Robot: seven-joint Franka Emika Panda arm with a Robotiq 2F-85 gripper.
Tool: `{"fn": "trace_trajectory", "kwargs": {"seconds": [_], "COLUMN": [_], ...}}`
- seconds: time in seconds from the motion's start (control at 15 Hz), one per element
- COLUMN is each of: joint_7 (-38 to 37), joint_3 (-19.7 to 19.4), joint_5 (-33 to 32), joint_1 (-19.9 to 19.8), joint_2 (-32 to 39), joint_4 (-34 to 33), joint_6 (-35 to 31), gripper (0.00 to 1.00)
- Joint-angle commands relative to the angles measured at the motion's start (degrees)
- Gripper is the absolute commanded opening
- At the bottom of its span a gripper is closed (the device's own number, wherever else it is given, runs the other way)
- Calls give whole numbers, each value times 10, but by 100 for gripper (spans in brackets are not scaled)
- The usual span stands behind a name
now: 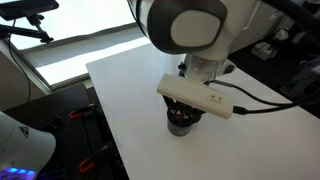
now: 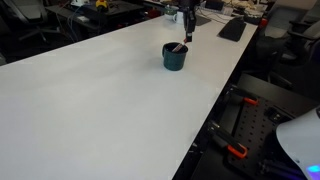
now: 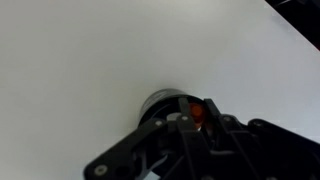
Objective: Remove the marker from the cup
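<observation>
Marker (image 2: 180, 46) stands tilted in the cup (image 2: 173, 60), orange end up; the pincer (image 2: 187, 35) points straight down over it, gripping it.

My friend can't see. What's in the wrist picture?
A dark tool fills the bottom, over a small black cup on a white table. The marker shows an orange-red end at the tool's tip; it is gripped.
</observation>
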State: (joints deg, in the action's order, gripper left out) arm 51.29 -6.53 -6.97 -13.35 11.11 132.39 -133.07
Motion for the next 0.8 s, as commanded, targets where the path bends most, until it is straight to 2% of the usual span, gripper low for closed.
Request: {"fn": "trace_trajectory", "kwargs": {"seconds": [0.0,0.6,0.73], "joint_7": [-12,-29,-20], "joint_3": [4,3,0], "joint_5": [11,6,36], "joint_1": [16,65,79], "joint_2": [-73,-211,-216], "joint_4": [39,104,124], "joint_6": [18,50,30], "gripper": [5,5,5]}}
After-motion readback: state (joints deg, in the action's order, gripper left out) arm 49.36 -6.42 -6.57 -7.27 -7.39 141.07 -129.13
